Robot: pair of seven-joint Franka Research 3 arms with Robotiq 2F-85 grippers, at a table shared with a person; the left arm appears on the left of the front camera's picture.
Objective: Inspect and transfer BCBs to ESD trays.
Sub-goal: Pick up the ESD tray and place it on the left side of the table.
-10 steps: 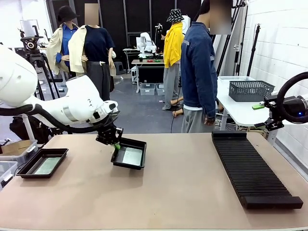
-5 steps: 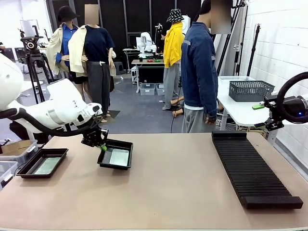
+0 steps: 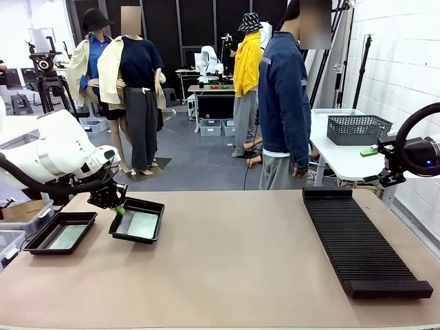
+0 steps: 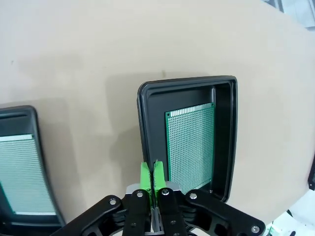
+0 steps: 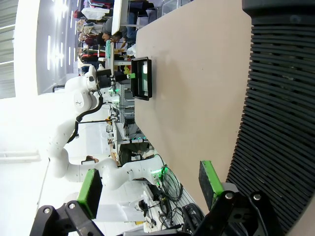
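Note:
My left gripper (image 3: pixel 118 208) is shut on the left rim of a black ESD tray (image 3: pixel 159 217) and holds it low over the table, slightly tilted. A green BCB (image 3: pixel 141 225) lies flat in it. In the left wrist view the green fingertips (image 4: pixel 146 174) pinch the tray's rim (image 4: pixel 142 123), and the BCB (image 4: pixel 189 142) sits just beyond them. A second ESD tray (image 3: pixel 86 220) rests at the table's far left with a BCB (image 3: pixel 67 236) in it. My right gripper (image 5: pixel 147 189) stands open over the rack's end, holding nothing.
A long black ribbed rack (image 3: pixel 361 240) lies along the table's right side. A person in a blue jacket (image 3: pixel 283 103) stands at the far edge. A grey mesh basket (image 3: pixel 357 128) sits on a white side table. Boxes (image 3: pixel 20 213) stand off the left edge.
My left arm has carried the tray with its board leftwards, from near the table's middle to close beside the second tray. The right arm has not moved.

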